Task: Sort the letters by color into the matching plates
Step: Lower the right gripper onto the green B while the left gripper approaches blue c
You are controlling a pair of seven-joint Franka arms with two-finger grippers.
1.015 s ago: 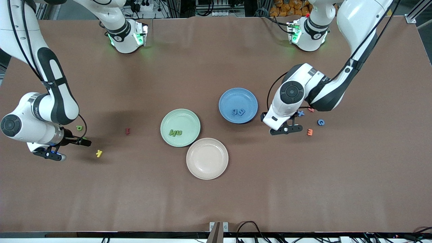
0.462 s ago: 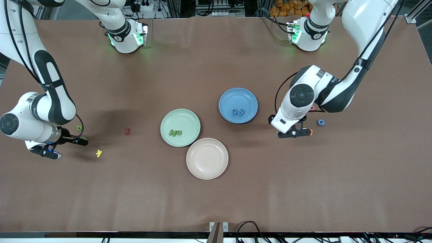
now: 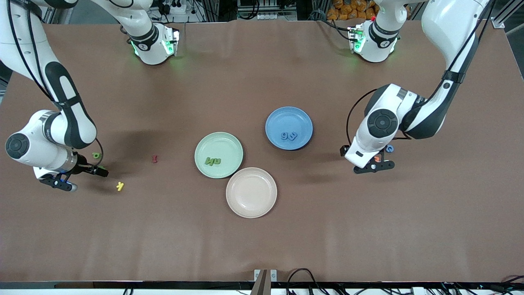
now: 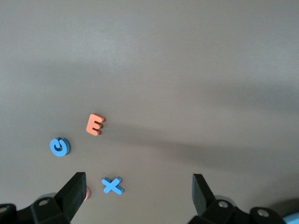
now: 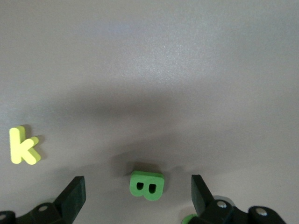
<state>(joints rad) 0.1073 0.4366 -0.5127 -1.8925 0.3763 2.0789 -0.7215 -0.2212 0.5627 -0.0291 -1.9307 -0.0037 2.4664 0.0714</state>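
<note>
Letters lie scattered at both ends of the brown surface [image 3: 262, 246]; green plate [image 3: 218, 141] and blue plate [image 3: 289, 119] hold some.

Left wrist view: left tool [image 4: 135, 193], spread, hovers near blue X [image 4: 112, 185]; orange E [image 4: 94, 124] risks a wrong pick.

Right wrist view: right tool [image 5: 135, 196], spread, straddles green B [image 5: 146, 185]; closing off-centre could flick it.

Three plates [image 3: 218, 141] mid-table, letters [image 3: 212, 161] in two, others toward either end.
</note>
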